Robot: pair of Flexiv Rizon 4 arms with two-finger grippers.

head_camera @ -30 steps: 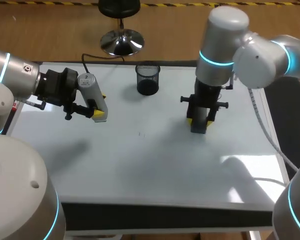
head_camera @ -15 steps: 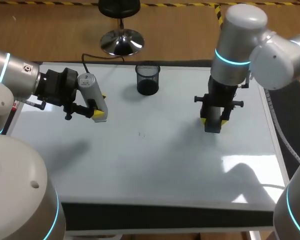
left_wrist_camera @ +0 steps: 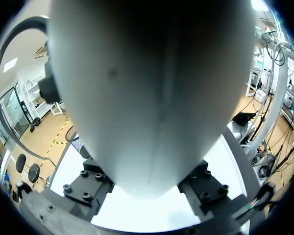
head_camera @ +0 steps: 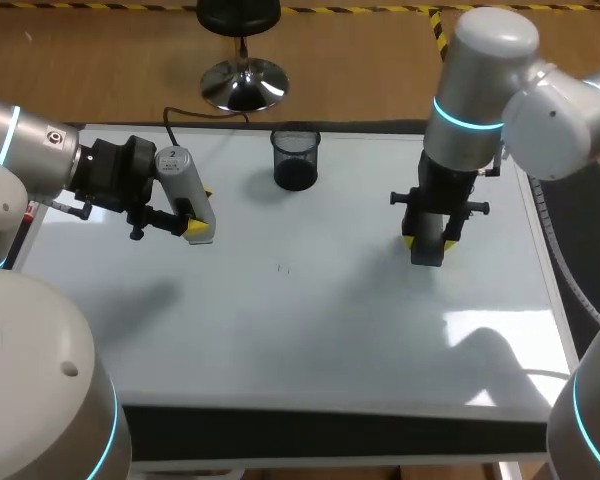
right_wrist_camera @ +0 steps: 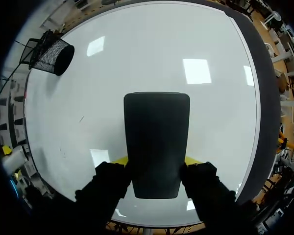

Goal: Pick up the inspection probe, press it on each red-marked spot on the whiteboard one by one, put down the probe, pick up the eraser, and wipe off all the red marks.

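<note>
Right of centre on the whiteboard [head_camera: 330,340], my right gripper [head_camera: 423,245] clamps the eraser [right_wrist_camera: 157,137]. A faint mark [head_camera: 282,268] lies to its left; my left gripper [head_camera: 197,228] clasps the probe [head_camera: 183,185].

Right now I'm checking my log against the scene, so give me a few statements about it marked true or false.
1. The right end effector grips the black eraser. True.
2. The left end effector holds nothing. False: it grips the inspection probe.
3. The mesh cup lies tipped over. False: it stands upright.
4. No red marks show on the whiteboard. True.
</note>
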